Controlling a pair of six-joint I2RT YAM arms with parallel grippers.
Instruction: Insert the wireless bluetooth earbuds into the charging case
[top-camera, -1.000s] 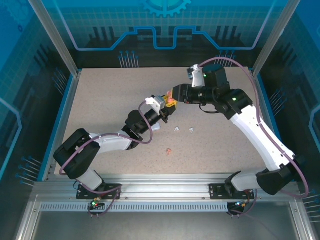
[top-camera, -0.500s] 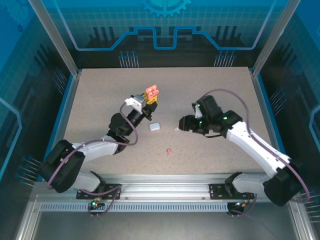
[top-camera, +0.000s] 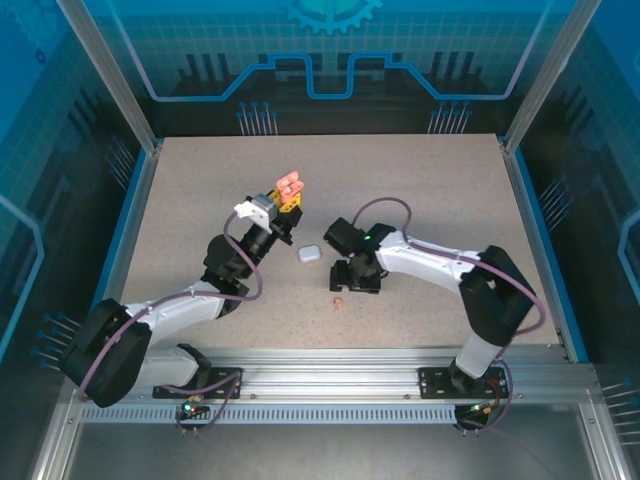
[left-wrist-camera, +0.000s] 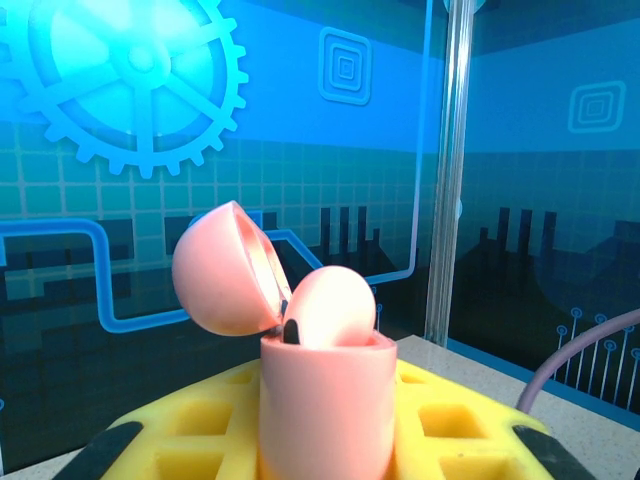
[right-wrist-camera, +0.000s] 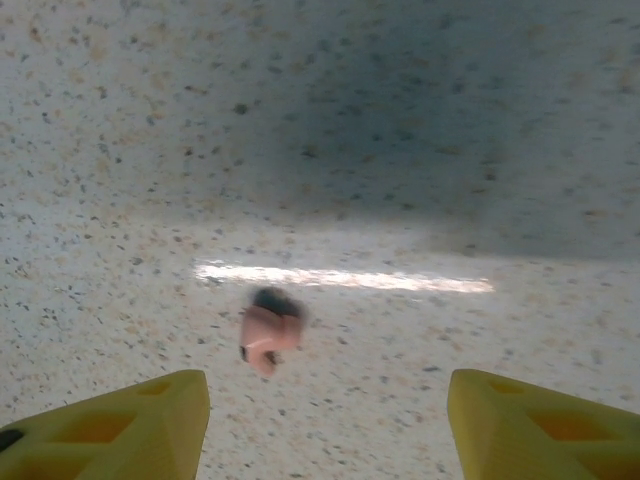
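Two arms share a speckled table. The left gripper is raised above the table and clamped on the pink charging case. The case stands upright between the yellow fingers with its lid swung open. Whether the rounded pink form in the case's mouth is a seated earbud or part of the case cannot be told. The right gripper is low over the table with its fingers spread wide and nothing between them. A closed white case lies just beside it. The pink earbud lies loose on the table ahead of the open fingers, nearer the left one than the right. Likely hazards:

- **Off-centre closure:** one finger could strike the tiny, wedge-shaped piece first and flick it away instead of pinching it.
- **Skewed grip:** the earbud could be presented to its socket at the wrong angle.
- **Careless sweep:** the arm could nudge the white case.
- **Insertion force:** pressing the earbud in could tilt the case within the left grip.
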